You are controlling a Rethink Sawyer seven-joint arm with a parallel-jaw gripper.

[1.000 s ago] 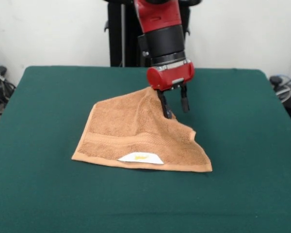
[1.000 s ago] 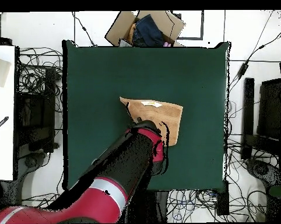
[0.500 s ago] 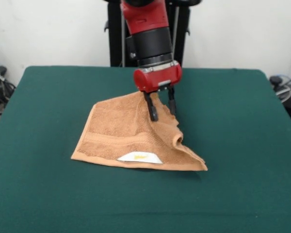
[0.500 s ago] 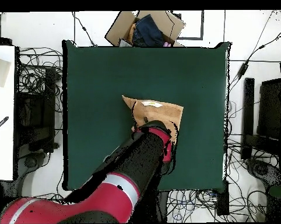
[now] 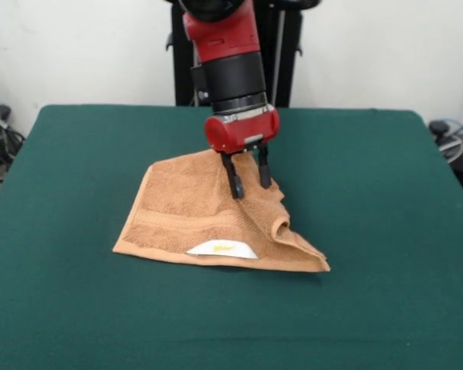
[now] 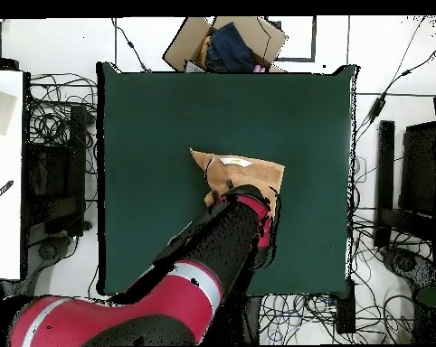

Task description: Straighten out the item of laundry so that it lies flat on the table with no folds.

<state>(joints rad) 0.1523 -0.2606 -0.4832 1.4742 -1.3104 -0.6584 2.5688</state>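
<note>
towel (image 5: 193,212) sits about mid counter (image 5: 386,308), slightly left in front view | label (image 5: 222,249) at its near edge | right side bunched into a fold (image 5: 279,227) | end effector (image 5: 248,180) down over the towel's far right part, behind that fold

Front camera faces table (image 5: 77,308); overhead looks straight down.

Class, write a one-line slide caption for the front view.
Sawyer's hand poised over a rumpled orange towel, one side rolled over, on the green table.
</note>
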